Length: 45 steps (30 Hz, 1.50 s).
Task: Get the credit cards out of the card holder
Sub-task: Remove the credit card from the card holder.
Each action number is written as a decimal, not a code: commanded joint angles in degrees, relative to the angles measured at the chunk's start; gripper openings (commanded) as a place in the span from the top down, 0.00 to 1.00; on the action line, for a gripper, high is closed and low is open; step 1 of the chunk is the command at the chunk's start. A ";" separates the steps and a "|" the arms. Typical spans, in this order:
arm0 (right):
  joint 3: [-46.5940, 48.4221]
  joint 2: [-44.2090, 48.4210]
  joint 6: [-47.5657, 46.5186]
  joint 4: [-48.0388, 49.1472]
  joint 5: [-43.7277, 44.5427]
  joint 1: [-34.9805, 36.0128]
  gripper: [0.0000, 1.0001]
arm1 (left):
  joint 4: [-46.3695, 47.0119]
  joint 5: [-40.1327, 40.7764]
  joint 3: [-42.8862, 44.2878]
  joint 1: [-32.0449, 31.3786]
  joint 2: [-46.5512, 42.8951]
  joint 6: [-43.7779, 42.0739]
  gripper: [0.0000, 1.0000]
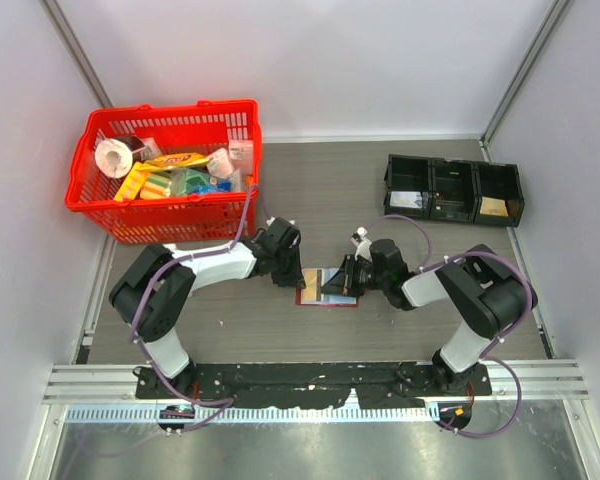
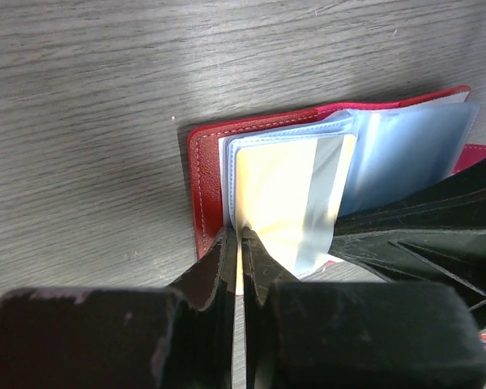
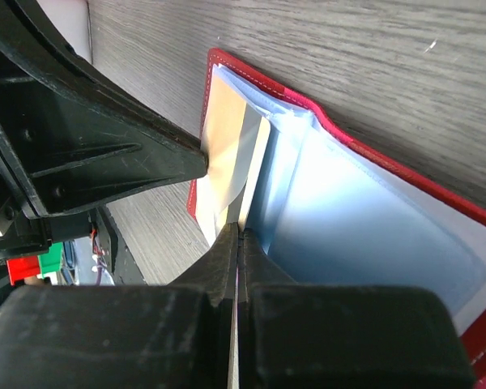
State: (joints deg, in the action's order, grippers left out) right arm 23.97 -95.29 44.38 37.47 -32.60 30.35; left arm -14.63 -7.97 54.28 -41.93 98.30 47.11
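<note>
Left hand (image 2: 239,243): clenched thin on the near edge of the tan card (image 2: 279,194). My two dark fingers (image 2: 215,267) are pressed almost flat together with the card's rim between them.
Right hand (image 3: 237,239): also clenched, with the tips meeting on the edge of the tan card, by its grey band.
Tan card: yellowish with a grey band down one side. It lies against the pale sleeves on the side of the holder nearest my left hand.
Card holder: red, with a stitched border showing around the sleeves. It is spread open on the bench (image 2: 105,97), directly between my two hands.
Pockets (image 3: 364,235): pale blue and glossy, fanned up from the fold on the right-hand side.
Bench: grey wood grain.
Basket (image 1: 165,222): red, at the far left and full of packets, well apart from the holder.
Black tray (image 1: 450,212): three compartments, at the far right, also well apart.
</note>
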 commanded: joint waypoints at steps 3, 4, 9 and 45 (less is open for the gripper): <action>1.96 4.84 -6.05 -5.74 1.05 -3.09 0.99 | -2.95 1.73 -0.14 -0.26 2.69 1.84 0.93; 1.96 5.19 -6.50 -7.49 0.79 -3.62 0.99 | -2.94 1.90 -0.23 -0.25 2.68 1.93 0.93; 1.96 5.90 -9.22 -12.68 -1.94 -6.35 0.99 | -3.21 1.99 -0.23 -0.25 2.69 2.11 0.94; 13.12 30.68 -7.83 -49.69 14.85 -6.88 0.99 | 9.87 23.60 -3.47 -15.89 -20.59 -26.96 0.19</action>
State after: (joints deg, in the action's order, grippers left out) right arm 33.71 -68.38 31.99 -9.78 -19.42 23.75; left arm -13.89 8.16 53.65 -53.89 83.66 32.77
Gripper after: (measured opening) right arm 0.022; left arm 0.788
